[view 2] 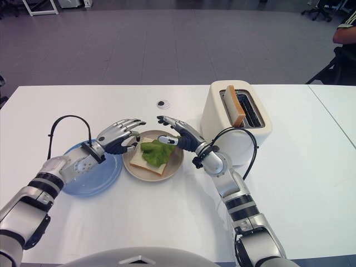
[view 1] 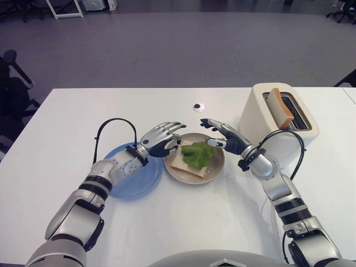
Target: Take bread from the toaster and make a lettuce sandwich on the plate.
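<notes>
Blue plate [view 1: 139, 182] near left. Left hand [view 1: 161, 139] and right hand [view 1: 225, 139], spread, empty, flank tan plate [view 1: 217, 165]: lettuce [view 1: 197, 153] on bread [view 1: 181, 165]; second slice [view 1: 281, 108] sits in toaster [view 1: 258, 114].

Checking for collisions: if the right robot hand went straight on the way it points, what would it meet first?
The right robot hand would probably meet the left robot hand, facing it above the plate; depth is unclear.

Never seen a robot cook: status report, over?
Left hand, right hand open, flanking plate. Lettuce on bread slice. Second slice still in toaster. Nothing blocking.
</notes>
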